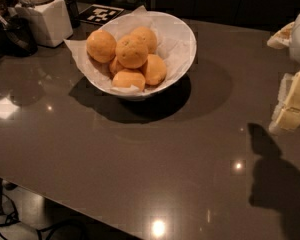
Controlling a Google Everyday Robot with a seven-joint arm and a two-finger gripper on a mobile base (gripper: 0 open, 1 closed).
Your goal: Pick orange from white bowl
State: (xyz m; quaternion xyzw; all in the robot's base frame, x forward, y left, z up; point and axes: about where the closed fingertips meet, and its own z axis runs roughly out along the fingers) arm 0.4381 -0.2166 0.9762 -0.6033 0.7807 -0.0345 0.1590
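The white bowl stands on the dark table toward the back, left of centre, and is lined with crumpled white paper. Several oranges lie piled in it. The topmost orange, dimpled with dark specks, sits in the middle of the pile, with others to its left, behind it, to its right and in front. My gripper shows as pale, yellowish-white parts at the right edge of the view. It is above the table, well right of the bowl and apart from it, and holds nothing that I can see.
A white square jar-like container stands at the back left, with a dark object beside it. A black-and-white marker tag lies behind the bowl. The table's front edge runs diagonally at lower left, with cables on the floor. The arm's shadow falls at lower right.
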